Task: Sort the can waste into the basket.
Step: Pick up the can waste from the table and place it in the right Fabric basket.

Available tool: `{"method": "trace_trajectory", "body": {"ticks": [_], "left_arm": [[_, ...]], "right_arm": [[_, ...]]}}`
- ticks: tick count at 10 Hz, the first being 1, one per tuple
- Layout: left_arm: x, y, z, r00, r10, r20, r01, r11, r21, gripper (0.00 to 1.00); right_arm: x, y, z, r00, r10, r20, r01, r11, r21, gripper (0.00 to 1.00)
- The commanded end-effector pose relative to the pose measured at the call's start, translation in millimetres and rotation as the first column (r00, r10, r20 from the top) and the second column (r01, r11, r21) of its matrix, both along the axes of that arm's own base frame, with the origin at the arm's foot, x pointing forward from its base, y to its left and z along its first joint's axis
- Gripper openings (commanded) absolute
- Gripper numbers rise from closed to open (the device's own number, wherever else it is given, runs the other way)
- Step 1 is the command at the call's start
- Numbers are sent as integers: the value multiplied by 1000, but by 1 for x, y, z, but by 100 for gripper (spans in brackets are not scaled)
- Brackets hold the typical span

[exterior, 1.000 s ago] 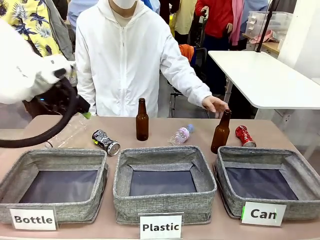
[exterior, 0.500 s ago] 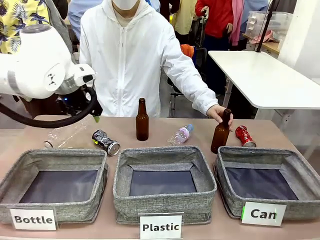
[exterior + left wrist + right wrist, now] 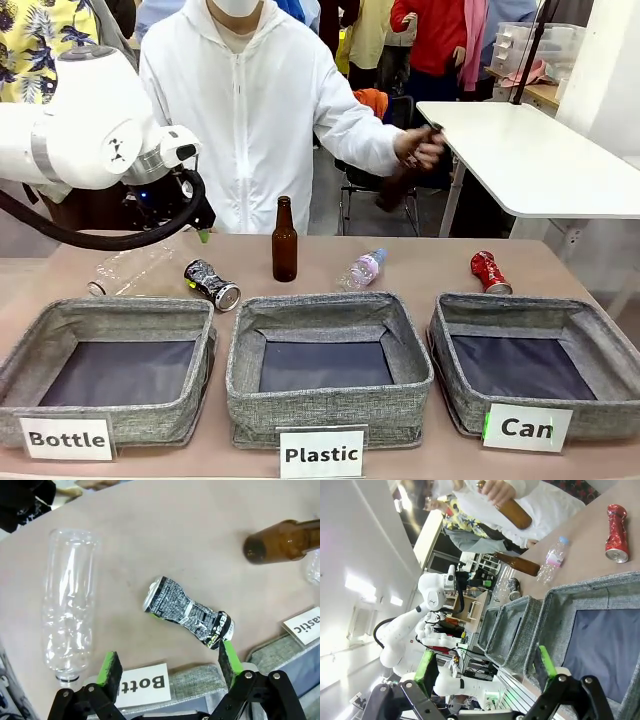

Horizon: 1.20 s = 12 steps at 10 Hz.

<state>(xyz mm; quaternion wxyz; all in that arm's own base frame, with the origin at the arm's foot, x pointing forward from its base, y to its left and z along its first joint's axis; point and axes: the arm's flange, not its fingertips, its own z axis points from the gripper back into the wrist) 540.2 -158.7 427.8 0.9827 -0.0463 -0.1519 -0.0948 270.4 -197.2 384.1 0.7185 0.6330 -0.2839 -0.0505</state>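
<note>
Left wrist view: the left gripper (image 3: 169, 663), jaws apart, is held over the crushed, silver-ended black-and-silver can (image 3: 187, 611), which lies just behind the basket (image 3: 520, 305). Right wrist view: the right gripper (image 3: 486, 667), likewise spread, faces the basket; the dented red can (image 3: 617, 530) is seen just behind it.

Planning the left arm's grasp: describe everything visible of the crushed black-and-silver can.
The crushed black-and-silver metal drink can is pinched at its waist, with black-and-white print and a shiny silver end. It lies on its side on the tan table, apart from the clear plastic bottle, untouched, below the left gripper's open fingers.
</note>
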Motion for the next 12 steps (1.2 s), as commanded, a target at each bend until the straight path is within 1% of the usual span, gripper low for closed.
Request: {"method": "trace_trajectory", "body": {"ticks": [1, 2, 3, 4, 5, 6, 7, 8, 9, 10, 11, 12], "left_arm": [[0, 0, 0, 1000, 9, -3, -9, 1000, -2, 100], [9, -1, 5, 954, -296, -36, 298, 953, 57, 100], [19, 4, 9, 866, -495, -64, 499, 856, 132, 100], [22, 10, 10, 727, -678, -106, 685, 708, 171, 100], [19, 17, 13, 543, -833, -105, 837, 528, 146, 100], [18, 20, 13, 364, -927, -85, 927, 353, 124, 100], [18, 17, 13, 145, -988, -56, 986, 139, 92, 100], [19, 16, 13, -100, -986, -136, 995, -103, 14, 100], [17, 21, 14, -345, -929, -135, 938, -347, -11, 100], [11, 33, 22, -413, -907, -85, 911, -412, -29, 100], [-8, 64, 48, -332, -943, 1, 940, -331, -88, 100], [-42, 107, 77, -221, -970, 104, 968, -231, -100, 100]], "right_arm": [[2, -1, 1, 1000, -2, 31, 1, 1000, 1, 100], [2, -1, 1, 1000, -2, 31, 1, 1000, 1, 100], [2, -1, 1, 1000, -2, 31, 1, 1000, 1, 100], [2, -1, 1, 1000, -2, 31, 1, 1000, 1, 100], [2, -1, 1, 1000, -2, 31, 1, 1000, 1, 100], [2, -1, 1, 1000, -2, 31, 1, 1000, 1, 100], [2, -1, 1, 1000, -2, 31, 1, 1000, 1, 100], [2, -1, 1, 1000, -2, 31, 1, 1000, 1, 100], [2, -1, 1, 1000, -2, 31, 1, 1000, 1, 100], [2, -1, 1, 1000, -2, 31, 1, 1000, 1, 100], [2, -1, 1, 1000, -2, 31, 1, 1000, 1, 100], [2, -1, 1, 1000, -2, 31, 1, 1000, 1, 100]]}}
